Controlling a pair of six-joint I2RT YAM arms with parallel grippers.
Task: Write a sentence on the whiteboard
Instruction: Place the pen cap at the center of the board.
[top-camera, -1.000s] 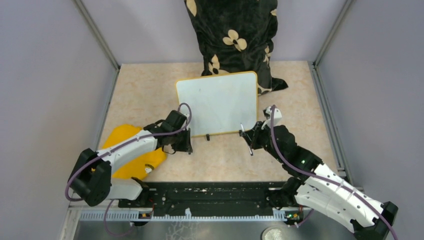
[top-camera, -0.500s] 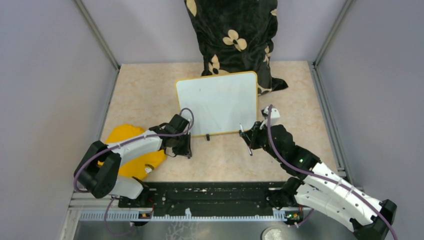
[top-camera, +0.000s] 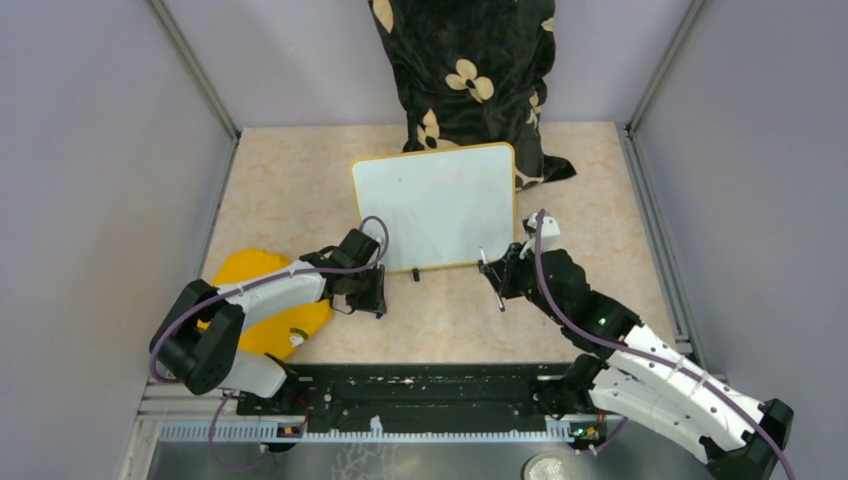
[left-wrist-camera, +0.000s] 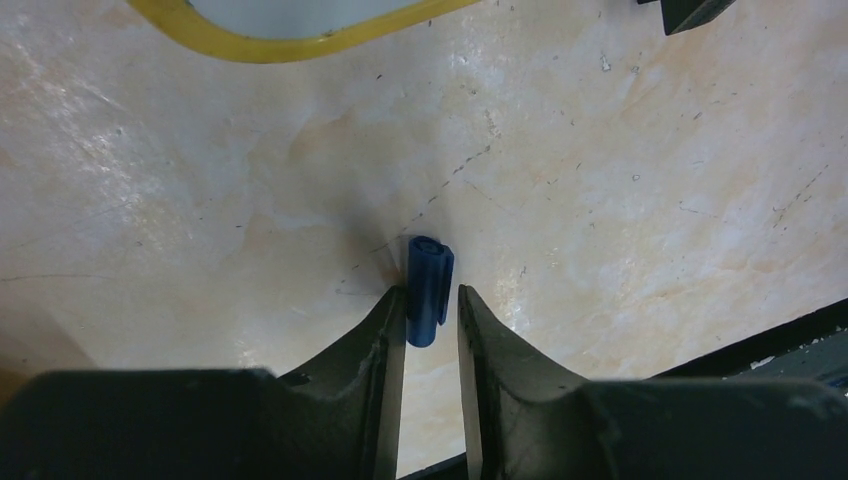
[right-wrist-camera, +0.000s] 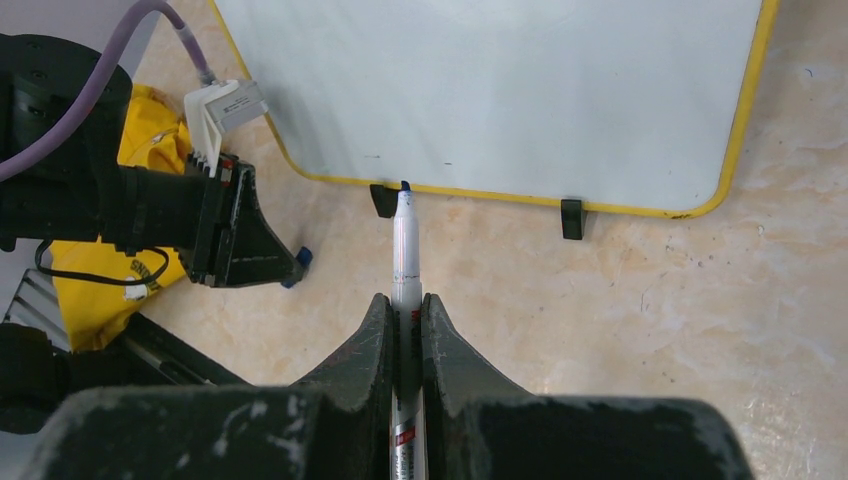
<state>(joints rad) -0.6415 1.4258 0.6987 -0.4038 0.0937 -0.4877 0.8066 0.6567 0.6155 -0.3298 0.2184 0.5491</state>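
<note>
The whiteboard (top-camera: 437, 205) leans back against a pillow, white with a yellow rim (left-wrist-camera: 290, 45). Its face (right-wrist-camera: 500, 90) is blank; no blue sentence shows on it. My right gripper (top-camera: 497, 275) is shut on a silver marker (right-wrist-camera: 406, 240) with the cap off, and the blue tip points at the board's lower edge from just in front. My left gripper (left-wrist-camera: 432, 295) is low over the table by the board's lower left corner. Its jaws stand slightly apart around a blue marker cap (left-wrist-camera: 428, 280) that rests on the table, touching the left finger. The cap also shows in the right wrist view (right-wrist-camera: 303, 258).
A yellow cloth (top-camera: 255, 310) lies at the left under my left arm. A black flowered pillow (top-camera: 465, 70) stands behind the board. Two black feet (right-wrist-camera: 571, 218) hold the board's lower edge. A black rail (top-camera: 420, 385) runs along the near edge. Grey walls close both sides.
My left arm has brought the gripper lower to the table. The right arm and marker have barely moved.
</note>
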